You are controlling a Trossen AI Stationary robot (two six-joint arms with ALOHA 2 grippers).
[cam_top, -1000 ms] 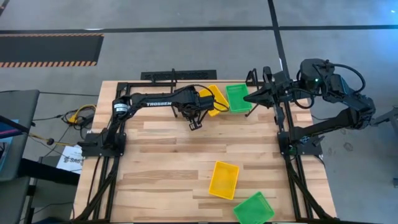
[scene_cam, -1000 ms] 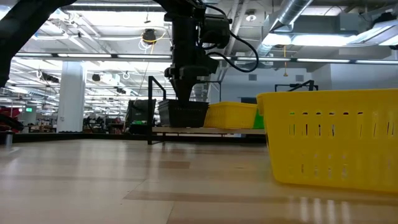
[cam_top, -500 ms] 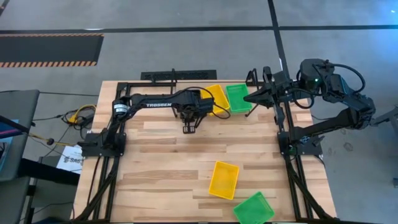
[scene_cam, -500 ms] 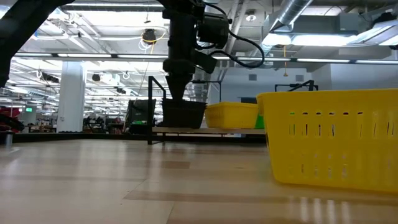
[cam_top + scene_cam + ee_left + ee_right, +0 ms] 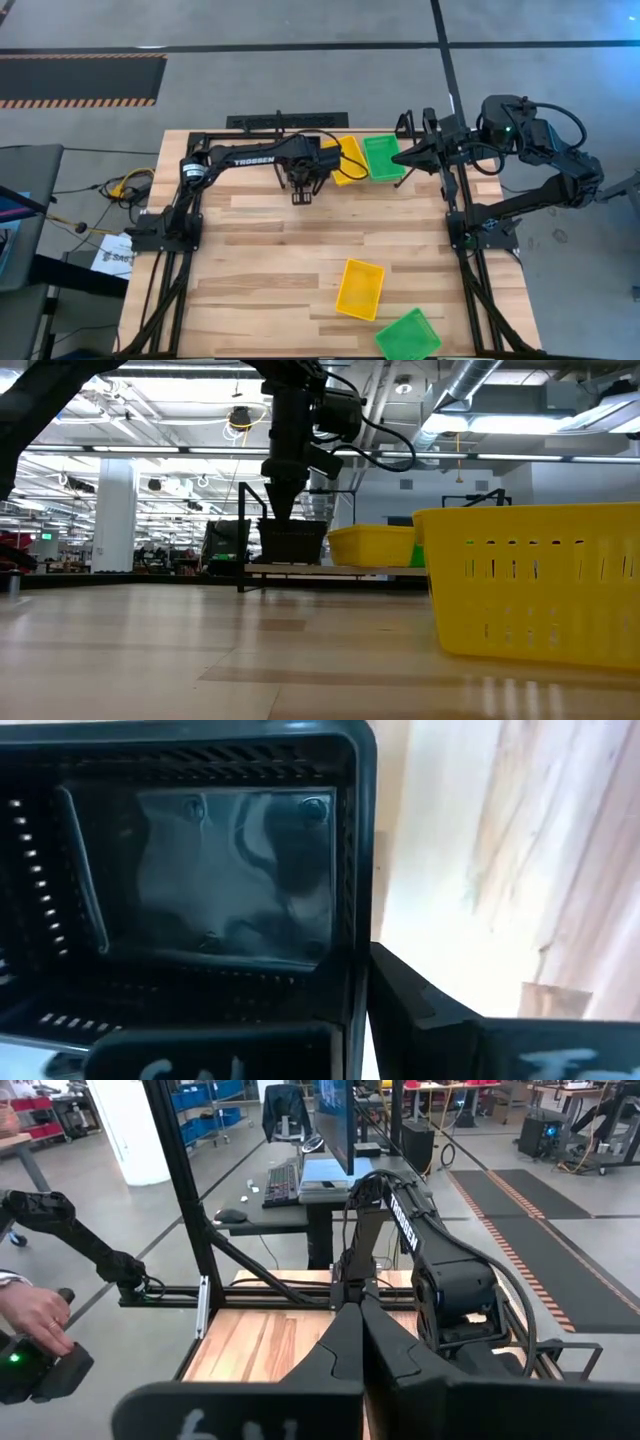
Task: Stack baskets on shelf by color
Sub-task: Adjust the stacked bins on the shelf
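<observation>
High view: left gripper [image 5: 301, 189] closed on a black basket at the shelf [image 5: 300, 122], beside the shelved yellow basket [image 5: 345, 160] and green basket [image 5: 383, 157]. Keep your basket level and square to its bay before you release. "TROSSEN" reads on the left arm. Right gripper [image 5: 400, 157] closed, empty, waiting at the shelf's right end.

Low view: black basket [image 5: 292, 542] hangs just over the shelf rail; lower it gently. No legible writing.

Left wrist view: basket interior and rim, gripper fingers, wooden table top; white marks, unreadable.

Right wrist view: white marks, unreadable.
</observation>
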